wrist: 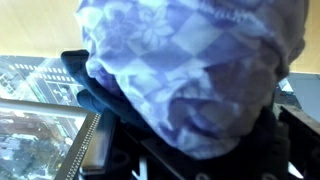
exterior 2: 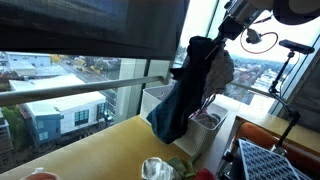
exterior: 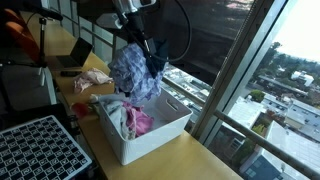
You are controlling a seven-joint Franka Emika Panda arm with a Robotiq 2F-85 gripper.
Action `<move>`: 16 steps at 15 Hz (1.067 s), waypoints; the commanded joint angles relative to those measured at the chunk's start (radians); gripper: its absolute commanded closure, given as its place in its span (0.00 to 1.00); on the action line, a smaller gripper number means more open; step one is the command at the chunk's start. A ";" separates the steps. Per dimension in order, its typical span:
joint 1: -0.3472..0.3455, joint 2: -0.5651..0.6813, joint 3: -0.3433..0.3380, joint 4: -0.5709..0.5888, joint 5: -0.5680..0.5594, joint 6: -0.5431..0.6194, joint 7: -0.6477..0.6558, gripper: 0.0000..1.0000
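Observation:
A blue and white patterned cloth [exterior: 135, 72] hangs bunched from my gripper [exterior: 147, 47], which is shut on its top. It dangles above a white basket [exterior: 150, 140] on the wooden table. In an exterior view a dark blue garment hangs beside the cloth, with the gripper [exterior 2: 223, 40] above it and the basket [exterior 2: 208, 128] below. The wrist view is almost filled by the cloth [wrist: 190, 70], which hides my fingertips; the dark blue garment trails at the left.
Pink and light clothes [exterior: 138, 122] lie in the basket. More garments [exterior: 92, 78] rest on the table behind it. A flat board with a black and white checkered pattern sits at the near corner. The window frame [exterior: 232, 90] runs close beside the table edge.

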 commanded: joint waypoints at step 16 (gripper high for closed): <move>-0.068 -0.156 -0.083 0.017 0.053 -0.032 -0.202 0.96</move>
